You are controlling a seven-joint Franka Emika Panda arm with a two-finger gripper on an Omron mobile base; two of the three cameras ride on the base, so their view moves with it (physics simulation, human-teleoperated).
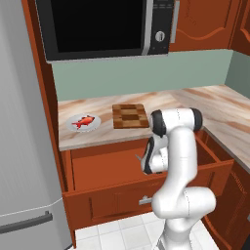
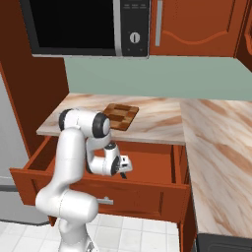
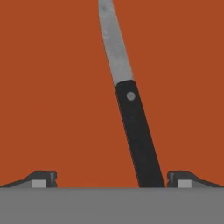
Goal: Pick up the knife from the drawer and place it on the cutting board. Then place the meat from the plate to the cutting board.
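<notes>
while the tall grey fridge [image 1: 24,146] is filling the far left of the left base view, the plate [image 1: 83,122] is sitting on the left part of the marble tabletop [image 1: 166,105] with the meat [image 1: 84,121] lying on it. just to the right, well apart from the plate, the cutting board [image 1: 130,115] is lying flat and bare. above them a black microwave [image 1: 97,27] is hanging under reddish cabinet doors [image 1: 205,24].

below the tabletop edge the drawer [image 1: 107,168] is standing pulled out, and the white arm is bending down into it, its elbow blocking part of the board's right corner and much of the drawer's inside in the left base view. the tool [image 2: 124,167] is pointing down into the drawer near the middle in the right base view, with the drawer's front panel and its silver handle [image 2: 104,200] below.

in the hand view the knife [image 3: 129,105] is lying on the drawer floor, blade reaching to the top, black handle running down toward the right fingertip [image 3: 183,178]. the tool's jaws are standing wide apart, and the handle's lower end is lying between them, nearer the right one, with nothing gripped.
</notes>
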